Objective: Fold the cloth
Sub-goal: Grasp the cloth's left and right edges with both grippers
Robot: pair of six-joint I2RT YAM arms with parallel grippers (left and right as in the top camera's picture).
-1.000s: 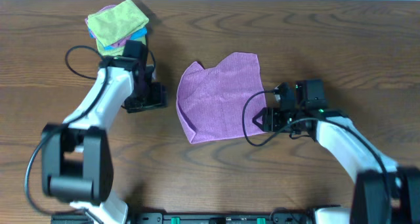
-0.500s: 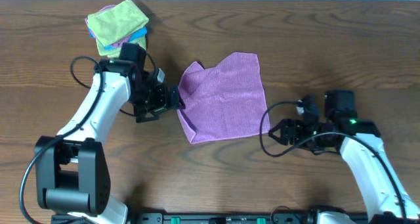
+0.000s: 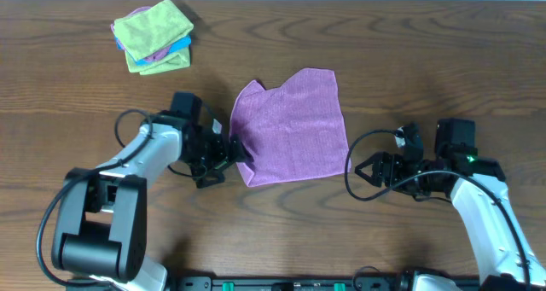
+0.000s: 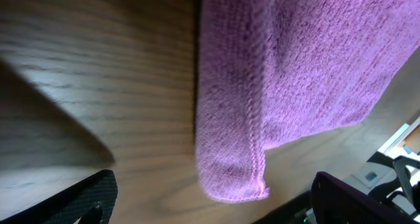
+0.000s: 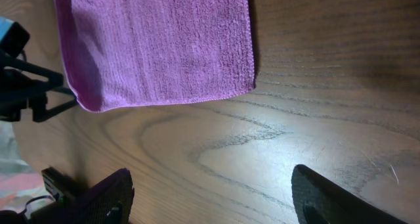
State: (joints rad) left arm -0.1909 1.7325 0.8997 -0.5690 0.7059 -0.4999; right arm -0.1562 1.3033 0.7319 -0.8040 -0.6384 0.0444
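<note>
Cloth [image 3: 290, 129] lies partly folded on the bench [image 3: 401, 61], its lower-left edge between the fingers of the spread left claw [image 3: 237, 151], which should close deep over both layers before lifting, while the right claw [image 3: 363, 170], also spread and empty, hovers near the lower-right corner.
</note>
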